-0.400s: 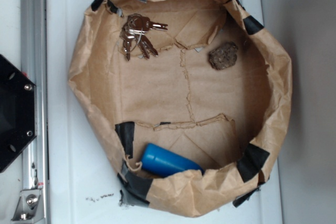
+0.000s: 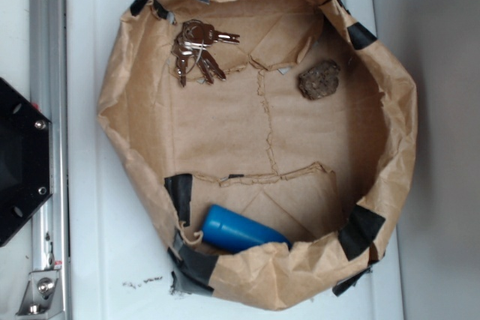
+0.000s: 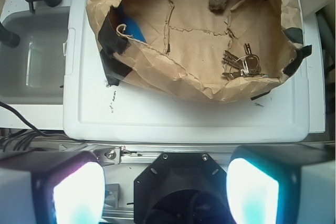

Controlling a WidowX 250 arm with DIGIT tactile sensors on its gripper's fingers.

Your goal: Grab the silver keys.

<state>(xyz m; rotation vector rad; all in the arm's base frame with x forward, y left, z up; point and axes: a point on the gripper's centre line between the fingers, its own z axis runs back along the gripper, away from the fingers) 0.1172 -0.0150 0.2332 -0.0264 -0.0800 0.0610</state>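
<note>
- The silver keys [image 2: 195,50] [image 3: 240,65] lie fanned inside the brown paper bag [image 2: 135,110] [image 3: 157,72], near its taped rim.
- The gripper [image 3: 165,184] hangs outside the bag, fingers [image 3: 79,192] spread wide, empty.

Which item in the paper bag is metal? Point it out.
The silver keys, a fanned bunch by the bag's wall; the brown rock-like lump and blue cylinder aren't.
</note>
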